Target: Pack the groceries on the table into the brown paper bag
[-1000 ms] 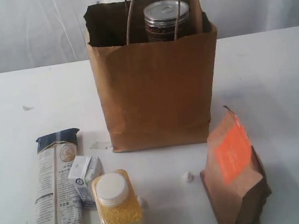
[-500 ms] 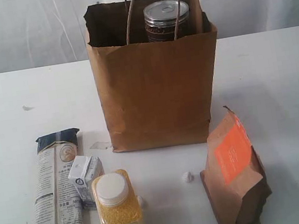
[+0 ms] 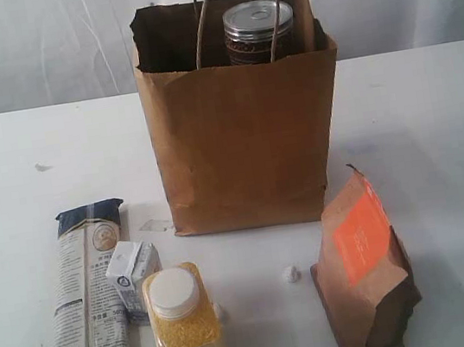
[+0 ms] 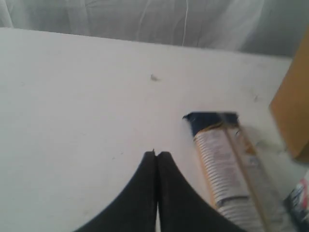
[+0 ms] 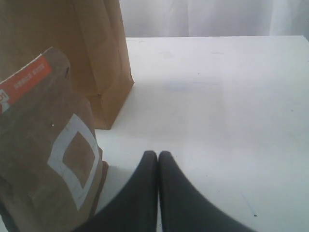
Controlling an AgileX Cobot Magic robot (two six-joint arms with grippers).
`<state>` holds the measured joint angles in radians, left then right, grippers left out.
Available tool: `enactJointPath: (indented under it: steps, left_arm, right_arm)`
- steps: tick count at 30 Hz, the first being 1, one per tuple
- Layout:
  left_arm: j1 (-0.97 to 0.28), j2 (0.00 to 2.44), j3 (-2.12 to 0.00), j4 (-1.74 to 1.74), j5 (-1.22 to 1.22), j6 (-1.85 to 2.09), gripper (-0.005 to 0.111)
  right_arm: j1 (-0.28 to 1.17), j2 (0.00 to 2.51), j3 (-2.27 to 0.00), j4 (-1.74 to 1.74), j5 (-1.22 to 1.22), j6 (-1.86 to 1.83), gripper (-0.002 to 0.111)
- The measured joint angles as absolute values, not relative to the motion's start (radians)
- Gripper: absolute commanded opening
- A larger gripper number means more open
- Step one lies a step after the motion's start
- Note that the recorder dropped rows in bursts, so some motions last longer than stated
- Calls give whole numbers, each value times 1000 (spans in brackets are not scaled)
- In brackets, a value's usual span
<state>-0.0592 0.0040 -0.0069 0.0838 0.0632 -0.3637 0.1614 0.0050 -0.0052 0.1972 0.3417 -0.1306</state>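
The brown paper bag (image 3: 243, 128) stands upright at the middle of the table (image 3: 415, 111), and a silver-topped tin (image 3: 258, 28) shows inside it. A dark-blue pasta packet (image 3: 87, 304) lies at the front left, with a small white carton (image 3: 134, 275) and a yellow-grain jar with white cap (image 3: 183, 325) beside it. A brown pouch with orange label (image 3: 365, 271) stands at the front right. The gold-lidded jar is out of view. Neither arm shows in the exterior view. My left gripper (image 4: 158, 153) is shut and empty above bare table, near the pasta packet (image 4: 227, 169). My right gripper (image 5: 158, 153) is shut and empty beside the pouch (image 5: 46, 154).
A small crumpled white scrap (image 3: 292, 274) lies between the jar and the pouch. A white curtain hangs behind the table. A corner of the bag (image 5: 96, 58) stands just beyond the pouch in the right wrist view.
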Motion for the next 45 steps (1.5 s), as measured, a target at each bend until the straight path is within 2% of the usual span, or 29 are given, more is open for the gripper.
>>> enactJointPath:
  steps: [8,13,16,19,24,27,34,45]
  left_arm:
    - [-59,4,-5,34,-154,-477,0]
    - [-59,4,-5,30,-413,-546,0]
    - [-59,3,-3,53,-556,-766,0]
    - [-59,2,-72,242,-513,-1111,0]
    - [-59,13,-326,1093,-425,-1844,0]
    - [-59,74,-477,1462,-496,-2033,0]
    - [-59,318,-660,1702,-594,-2108,0]
    - [-59,575,-680,1728,-632,-2114,0]
  right_arm:
    - [161,5,-5,197,342,-131,0]
    - [161,5,-5,197,342,-131,0]
    - [161,5,-5,197,342,-131,0]
    - [161,5,-5,197,343,-131,0]
    - [161,5,-5,197,343,-131,0]
    - [161,5,-5,197,343,-131,0]
    - [161,5,-5,197,343,-131,0]
    - [161,5,-5,197,343,-131,0]
